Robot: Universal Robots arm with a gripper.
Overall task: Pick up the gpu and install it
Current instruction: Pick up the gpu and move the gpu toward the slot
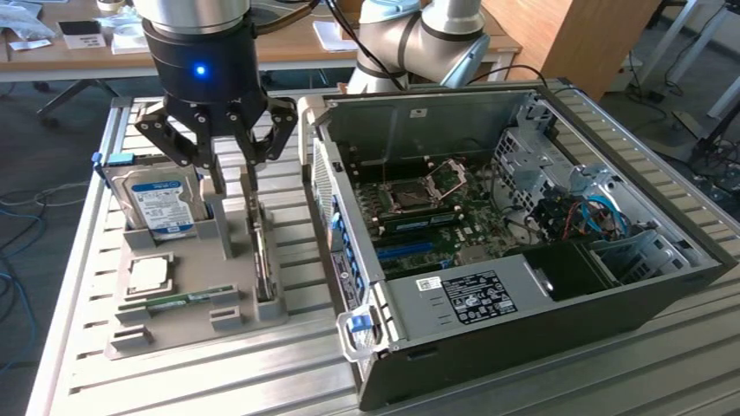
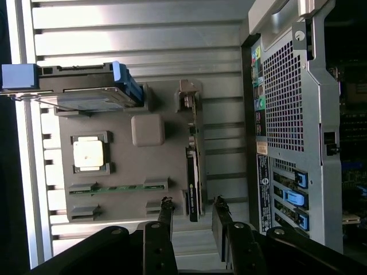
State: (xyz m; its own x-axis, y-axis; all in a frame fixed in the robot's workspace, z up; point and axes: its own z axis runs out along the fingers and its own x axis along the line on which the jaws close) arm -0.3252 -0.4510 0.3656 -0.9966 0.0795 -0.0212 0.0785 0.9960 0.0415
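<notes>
The gpu point(image 1: 265, 253) stands on its long edge in a slot of the grey holder tray point(image 1: 191, 334), left of the open computer case point(image 1: 647, 286) in the exterior view. In the wrist view the gpu point(image 2: 193, 172) shows edge-on as a thin dark strip. My gripper point(image 1: 231, 178) hangs above the card. Its fingers point(image 2: 166, 213) stand apart on either side of the card, with gaps to the card, so the gripper point(image 2: 193, 213) is open and holds nothing.
The tray point(image 2: 166, 166) also holds a blue-labelled hard drive point(image 1: 162, 205) standing upright, a processor chip point(image 1: 151, 276) and a green memory stick point(image 1: 185, 300). The case lies on its side with the motherboard point(image 1: 422, 212) exposed. All rest on a slatted metal table point(image 1: 231, 381).
</notes>
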